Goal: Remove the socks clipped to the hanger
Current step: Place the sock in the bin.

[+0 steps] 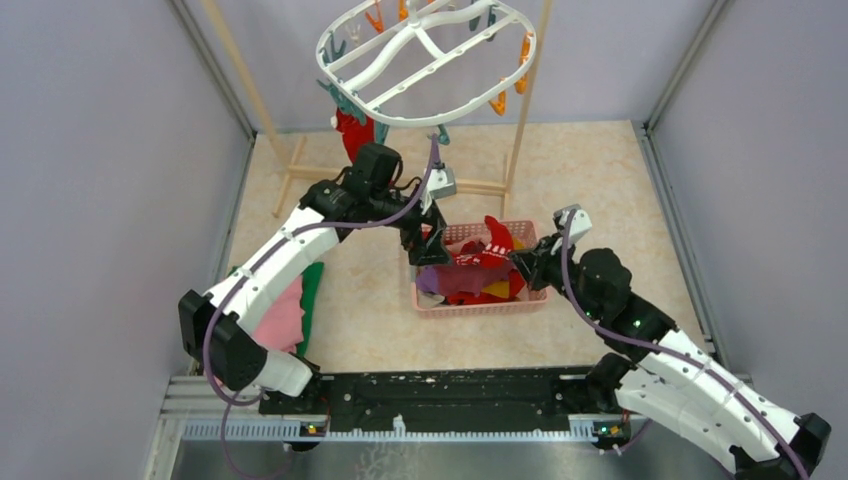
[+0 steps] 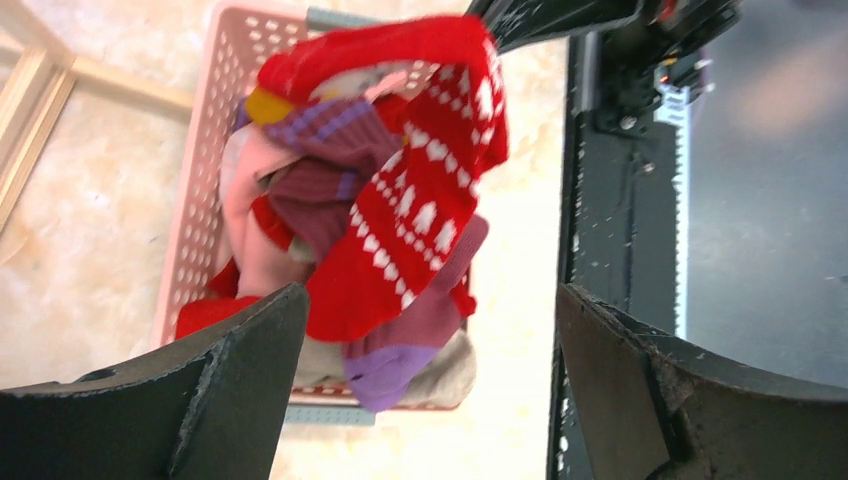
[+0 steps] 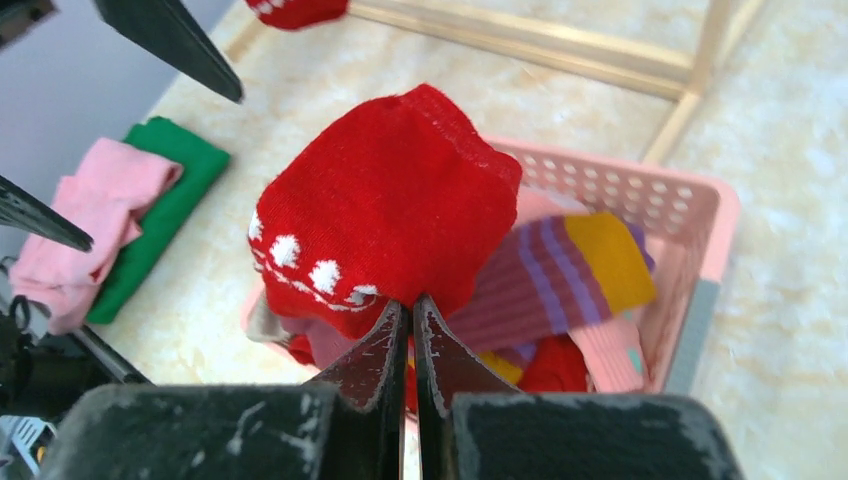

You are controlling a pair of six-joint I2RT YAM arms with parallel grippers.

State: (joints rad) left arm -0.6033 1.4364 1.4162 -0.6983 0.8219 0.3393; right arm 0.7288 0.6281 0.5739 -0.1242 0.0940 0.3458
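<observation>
above the pink basket (image 1: 480, 308), which sits on the tabletop (image 1: 600, 190), the two grippers meet. the right gripper (image 3: 410, 305) reaches in from the basket's right rim. its jaws are pressed together on one red patterned sock (image 3: 385, 215), pinching the fabric so that the sock is bunched up over the basket's middle, above the rest. the left gripper (image 1: 432, 245) hovers over the basket's left end. its jaws stand wide apart with nothing between them, and its wrist view looks down past both fingers (image 2: 250, 370) onto that same sock and the basket.

inside the basket lies one heap of socks (image 2: 300, 230). i cannot count them all, but four show apart from the held one: one purple-striped sock with a yellow band (image 3: 570, 260), one pink sock (image 3: 605, 350), one lilac-toed sock (image 2: 400, 360) drooping toward the basket's left end, and one plain red sock (image 3: 550, 365) low in the pile.

behind and above the basket hangs the one hanger (image 1: 425, 60), a white oval ring with cross bars, slung from a wooden frame (image 1: 527, 120). several orange and teal clips dangle from its rim; their exact number is unclear. one clipped sock (image 1: 352, 130), red, hangs from the ring's edge to the rear left of the basket, just behind the left arm.

left of the basket lie two folded cloths, one pink cloth (image 1: 283, 318) and one green cloth (image 1: 312, 290), touching each other.
</observation>
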